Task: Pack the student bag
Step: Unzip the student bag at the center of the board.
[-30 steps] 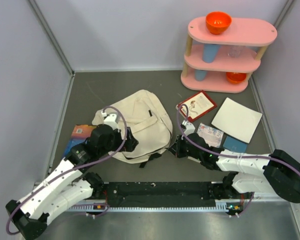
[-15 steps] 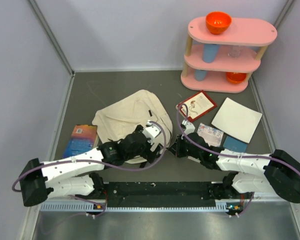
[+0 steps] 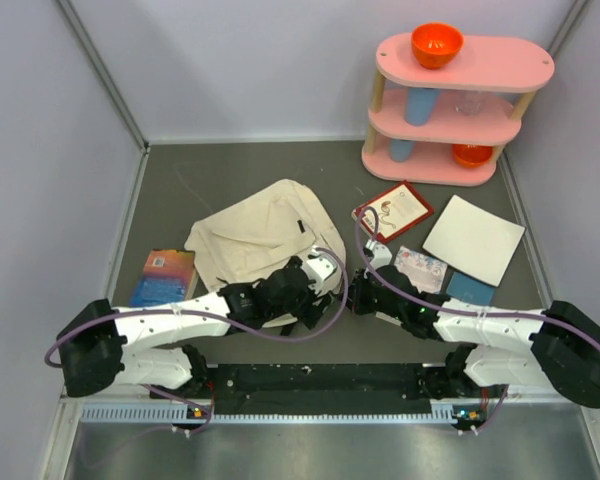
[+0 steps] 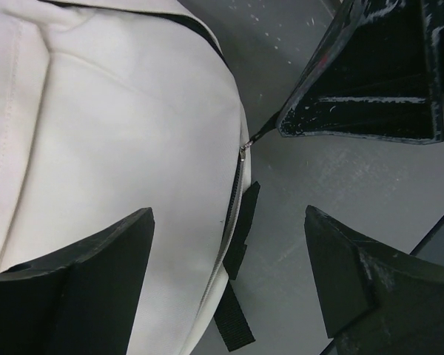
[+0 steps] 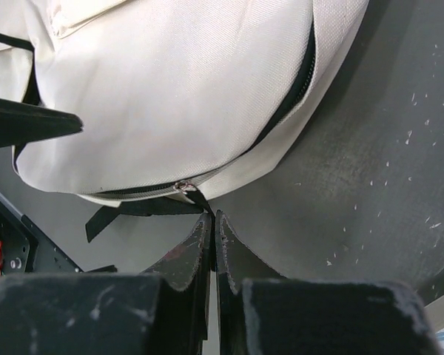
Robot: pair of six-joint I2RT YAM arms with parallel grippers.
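This looks like a robotics lab test cell. Plain pale panels [image 3: 280,60] on bare metal posts [image 3: 98,75] box in a grey worktop [image 3: 220,180]. Two white-and-black arms, left [image 3: 170,325] and right [image 3: 490,325], are bolted to a black rail [image 3: 320,383] along its near edge. The things laid out read as staged props: a pink shelf [image 3: 505,62] with an orange bowl [image 3: 437,43], a student bag [image 3: 250,235] and a red book [image 3: 395,210].
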